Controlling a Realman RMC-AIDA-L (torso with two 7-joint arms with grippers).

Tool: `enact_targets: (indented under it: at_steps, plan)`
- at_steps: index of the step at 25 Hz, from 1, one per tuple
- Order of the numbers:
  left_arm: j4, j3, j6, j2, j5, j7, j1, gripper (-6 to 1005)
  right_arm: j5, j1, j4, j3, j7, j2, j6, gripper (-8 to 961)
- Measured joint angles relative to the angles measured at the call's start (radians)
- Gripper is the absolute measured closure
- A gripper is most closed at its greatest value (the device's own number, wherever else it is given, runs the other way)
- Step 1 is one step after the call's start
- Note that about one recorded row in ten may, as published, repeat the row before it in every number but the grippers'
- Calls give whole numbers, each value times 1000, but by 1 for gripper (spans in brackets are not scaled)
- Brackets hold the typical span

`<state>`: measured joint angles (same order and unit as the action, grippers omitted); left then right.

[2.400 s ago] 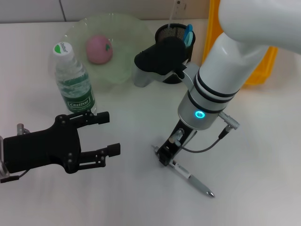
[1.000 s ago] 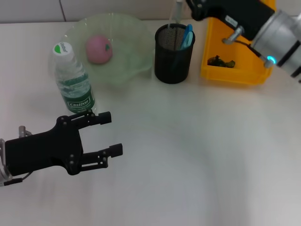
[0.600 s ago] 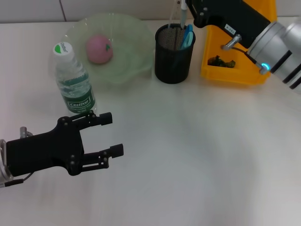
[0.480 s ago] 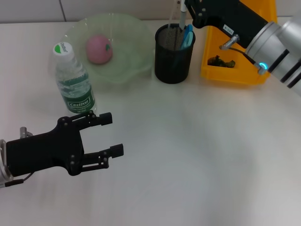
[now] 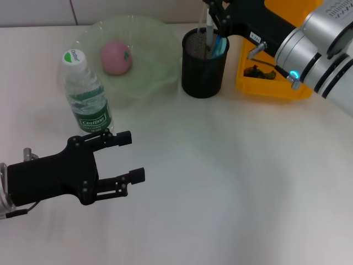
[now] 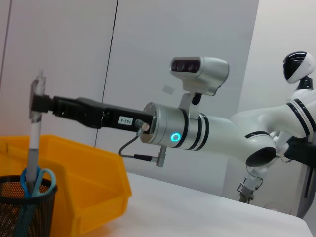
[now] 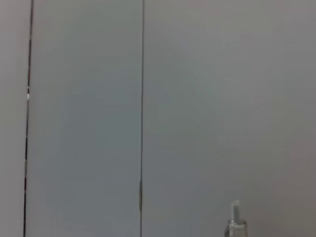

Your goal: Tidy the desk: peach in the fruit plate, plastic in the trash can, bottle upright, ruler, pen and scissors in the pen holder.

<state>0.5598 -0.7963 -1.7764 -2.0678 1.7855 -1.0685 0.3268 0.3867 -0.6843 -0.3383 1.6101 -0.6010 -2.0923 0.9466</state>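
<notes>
The pen [image 6: 32, 143] stands upright with its lower end inside the black mesh pen holder [image 5: 203, 62], and my right gripper [image 5: 212, 11] is shut on its upper end. Blue scissors [image 6: 33, 178] stick out of the same holder. I cannot make out the ruler. The pink peach [image 5: 116, 57] lies in the green fruit plate [image 5: 150, 38]. To the plate's left the bottle [image 5: 85, 94] stands upright. Dark plastic [image 5: 259, 72] lies in the yellow trash can [image 5: 276, 85]. My left gripper [image 5: 132, 155] hovers open near the table's front left, below the bottle, holding nothing.
The trash can stands right beside the pen holder, under my right forearm [image 5: 320, 49]. The white table [image 5: 231, 187] stretches from the holder to the front edge. A wall [image 7: 148, 98] fills the right wrist view.
My right gripper lifted the pen off the table, carried it to the back and lowered it into the pen holder. The left arm has not moved.
</notes>
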Motion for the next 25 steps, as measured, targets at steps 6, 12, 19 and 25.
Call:
enact_targets:
  at_steps: [6,12,19,25]
  plan:
    - [0,1,-1,0,0,3,0,199,0,20,-17,49,-4,0,8,744]
    - [0,0,-2,0,-1,5,0,199,2,109,-79,58,-48,6,124,592]
    - [4,0,-6,0,-5,5,2,199,271,355,-368,-47,-433,67,285,297]
    - [8,-4,-18,1,-11,5,5,199,719,462,-482,-354,-702,88,570,115]
